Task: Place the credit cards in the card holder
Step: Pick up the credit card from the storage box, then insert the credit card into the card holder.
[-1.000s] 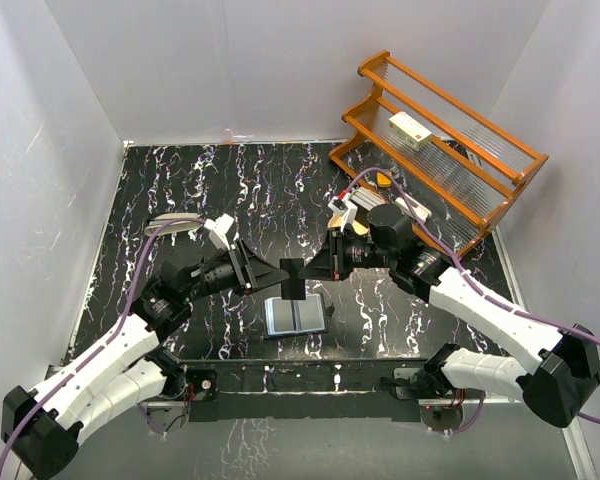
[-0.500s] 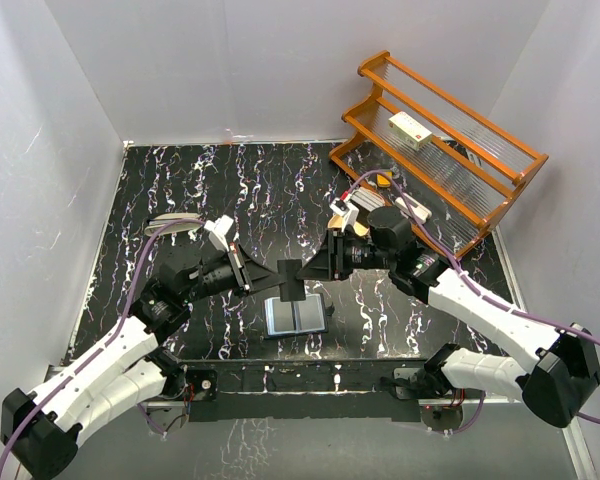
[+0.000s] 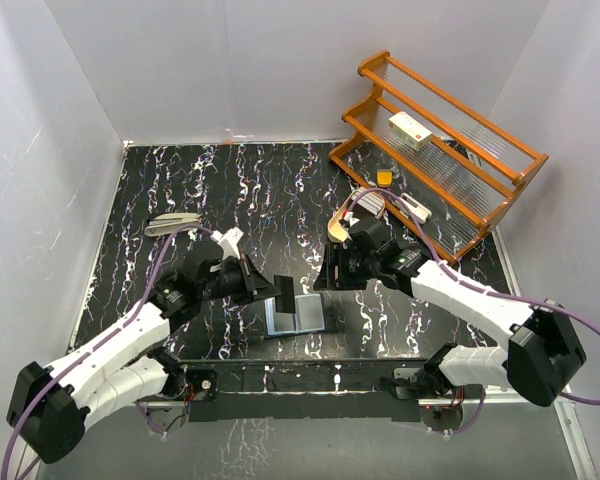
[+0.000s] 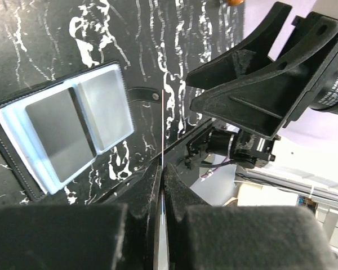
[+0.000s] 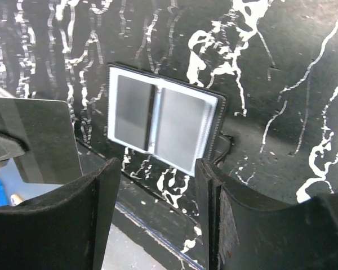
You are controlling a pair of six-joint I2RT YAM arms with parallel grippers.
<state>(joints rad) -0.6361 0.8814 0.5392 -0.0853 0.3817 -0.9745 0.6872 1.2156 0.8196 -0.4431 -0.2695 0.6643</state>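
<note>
While eyeballing the card holder (image 3: 295,316), seeing it lying spread open and flat on the tabletop (image 3: 230,190), near the front edge, between the two arms. Showing off two blue-grey inner faces split by a dark spine, a black stitched border all round, a little snap tab poking out one side. Reading as soft and matte, leather-ish, though only guessing there. Not managing to tell about any cards already tucked inside, tbh.

Spotting one of the credit cards (image 3: 283,292) just over the holder's left half, standing on its edge, apparently not touching the pockets. Looking thin, stiff and glossy, coming across dark from overhead and as a hairline sliver from the left wrist view. Getting pinched by the left gripper (image 4: 163,180), jaws squeezed together on it. Noticing the right gripper (image 5: 158,174) close by on the other side, jaws standing apart, gripping nothing.

So, judging progress: sitting somewhere early. Holder opened, card in the jaws, but no sliding into a pocket happening yet, and not finding other cards anywhere in view.

Further out: working over glossy black with white marbling, passing a cream oval-ended tray (image 3: 172,222) off to the left, ending at a wooden rack (image 3: 450,150) with ribbed clear shelves and a white box (image 3: 412,130) up top.
</note>
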